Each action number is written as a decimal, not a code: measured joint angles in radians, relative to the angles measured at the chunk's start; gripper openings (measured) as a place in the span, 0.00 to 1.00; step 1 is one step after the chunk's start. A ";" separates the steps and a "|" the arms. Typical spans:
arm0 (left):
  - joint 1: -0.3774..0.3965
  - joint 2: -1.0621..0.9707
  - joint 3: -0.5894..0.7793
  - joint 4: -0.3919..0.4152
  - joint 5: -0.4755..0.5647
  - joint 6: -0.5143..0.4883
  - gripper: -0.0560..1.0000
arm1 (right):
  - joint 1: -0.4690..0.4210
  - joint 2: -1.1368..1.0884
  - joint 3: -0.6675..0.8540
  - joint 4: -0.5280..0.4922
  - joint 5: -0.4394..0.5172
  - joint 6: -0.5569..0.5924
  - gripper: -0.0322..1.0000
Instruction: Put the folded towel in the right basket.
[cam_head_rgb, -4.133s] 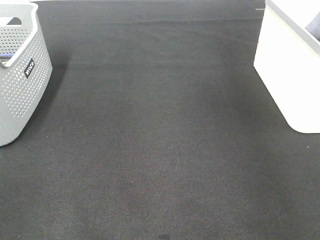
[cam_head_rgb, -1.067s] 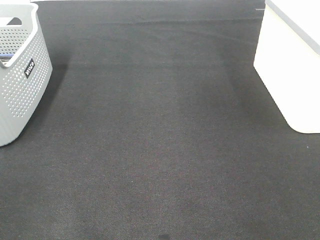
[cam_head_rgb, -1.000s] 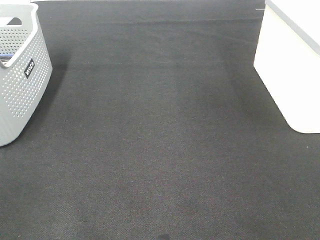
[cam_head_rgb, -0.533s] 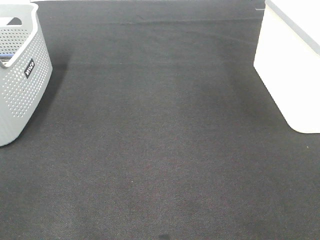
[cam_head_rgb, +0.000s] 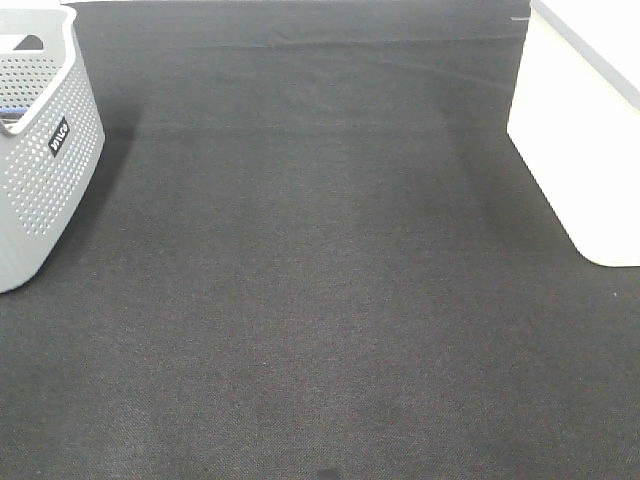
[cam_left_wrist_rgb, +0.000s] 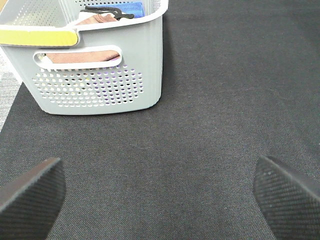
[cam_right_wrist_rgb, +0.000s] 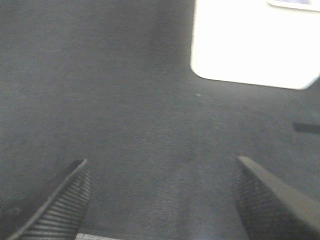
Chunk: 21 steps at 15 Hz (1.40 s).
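The white right basket (cam_head_rgb: 575, 140) stands at the mat's right edge; its inside is hidden. It also shows in the right wrist view (cam_right_wrist_rgb: 250, 45). No folded towel lies on the mat. A pinkish towel (cam_left_wrist_rgb: 95, 20) and a blue cloth (cam_left_wrist_rgb: 131, 8) lie in the grey perforated left basket (cam_left_wrist_rgb: 100, 85). My left gripper (cam_left_wrist_rgb: 157, 170) is open and empty above the mat, a short way from that basket. My right gripper (cam_right_wrist_rgb: 162, 165) is open and empty above the mat, short of the white basket. Neither gripper shows in the high view.
The grey left basket (cam_head_rgb: 40, 170) stands at the mat's left edge. A black mat (cam_head_rgb: 320, 280) covers the table between the two baskets. A black object (cam_left_wrist_rgb: 102, 11) lies on top of the cloths in the grey basket.
A dark shape at the white basket's rim four seconds ago is gone. Over the last second nothing has visibly moved.
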 joint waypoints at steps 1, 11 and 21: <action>0.000 0.000 0.000 0.000 0.000 0.000 0.97 | -0.032 0.000 0.000 0.000 0.000 0.000 0.75; 0.000 0.000 0.000 0.000 0.000 0.000 0.97 | -0.083 -0.105 0.000 0.002 0.000 0.000 0.75; 0.000 0.000 0.000 0.000 0.000 0.000 0.97 | -0.083 -0.105 0.000 0.002 0.000 0.000 0.75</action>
